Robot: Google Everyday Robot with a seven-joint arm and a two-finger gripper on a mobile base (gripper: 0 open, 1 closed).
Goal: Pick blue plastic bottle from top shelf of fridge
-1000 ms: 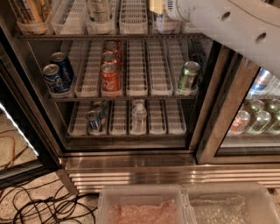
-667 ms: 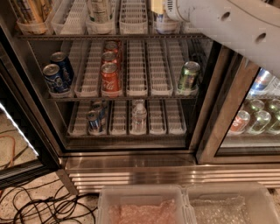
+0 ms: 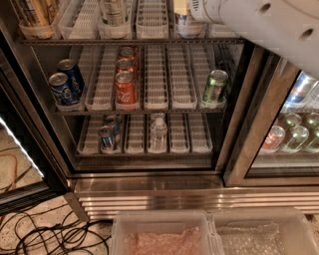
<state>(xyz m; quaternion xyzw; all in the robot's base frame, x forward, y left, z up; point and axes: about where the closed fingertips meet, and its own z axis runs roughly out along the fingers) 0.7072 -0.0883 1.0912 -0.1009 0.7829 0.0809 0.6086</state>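
Note:
The fridge (image 3: pixel 149 182) stands open in front of me, with a ribbed steel base. Its top shelf (image 3: pixel 152 22) runs along the upper edge of the view, lined with white slotted trays. Only the clear lower part of the blue plastic bottle (image 3: pixel 188 26) shows there, in a tray right of the middle; the rest is cut off and covered by my arm. My white arm (image 3: pixel 269 25) comes in from the upper right. The gripper (image 3: pixel 183 6) sits at its end at the very top edge, right over that bottle.
A green-and-white labelled bottle (image 3: pixel 113 12) stands left on the top shelf. The middle rack holds blue cans (image 3: pixel 62 89), orange cans (image 3: pixel 125 89) and a green can (image 3: pixel 215 85). Below are a small water bottle (image 3: pixel 158 132) and cans (image 3: pixel 106 137). Two plastic bins (image 3: pixel 159 234) and cables (image 3: pixel 50 234) lie on the floor.

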